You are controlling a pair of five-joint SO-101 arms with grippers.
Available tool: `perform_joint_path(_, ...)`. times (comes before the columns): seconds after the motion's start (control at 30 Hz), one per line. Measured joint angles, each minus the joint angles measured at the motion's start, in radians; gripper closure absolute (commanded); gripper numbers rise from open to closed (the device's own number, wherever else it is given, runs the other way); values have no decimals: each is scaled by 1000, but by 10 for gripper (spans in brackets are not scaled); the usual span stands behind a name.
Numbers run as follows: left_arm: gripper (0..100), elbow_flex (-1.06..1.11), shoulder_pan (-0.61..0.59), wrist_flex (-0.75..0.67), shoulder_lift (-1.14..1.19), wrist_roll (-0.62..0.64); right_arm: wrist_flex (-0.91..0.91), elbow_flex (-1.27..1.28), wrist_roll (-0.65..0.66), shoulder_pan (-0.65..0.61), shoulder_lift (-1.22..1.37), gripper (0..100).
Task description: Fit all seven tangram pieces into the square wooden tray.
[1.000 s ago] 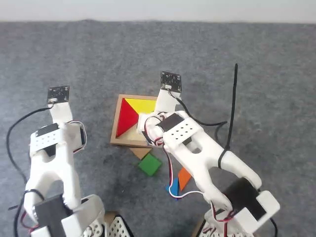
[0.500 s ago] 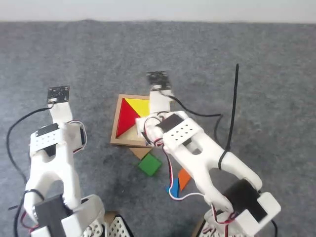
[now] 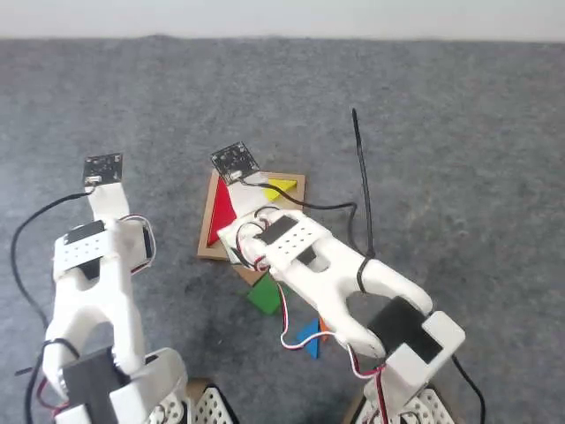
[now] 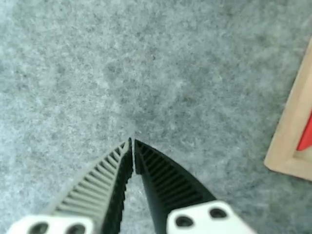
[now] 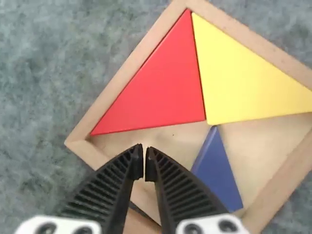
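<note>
Right end effector hung clenched, empty, over wooden tray; red triangle lay just ahead, blue triangle beside. Left end effector clenched, empty, over grey counter.

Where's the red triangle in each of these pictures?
High view: red triangle in the wooden tray's left part, partly under the right arm.
Left wrist view: a sliver of the red triangle inside the tray corner.
Right wrist view: red triangle ahead of the right gripper, beside the yellow triangle.
Shared landmark: the tray's rim.
</note>
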Motion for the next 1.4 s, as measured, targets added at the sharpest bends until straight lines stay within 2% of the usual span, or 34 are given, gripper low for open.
perform_joint_path(0.2, 990, 34, 0, -6, -26, 0, 54, -3, 0, 71, 0, 983)
perform_joint_path(0.43, 990, 215, 60, -84, -250, -52, 58, -11, 0, 101, 0, 983)
perform_joint_path(0.63, 990, 310, 121, -98, -402, -109, 91, -11, 0, 163, 0, 983)
perform_joint_path(1.03, 989, 311, 126, -98, -420, -117, 103, -54, 0, 195, 3, 983)
perform_joint_path(1.2, 989, 311, 126, -98, -420, -117, 109, -78, 0, 218, 84, 983)
perform_joint_path(1.4, 989, 311, 126, -98, -420, -117, 229, -121, 0, 218, 91, 983)
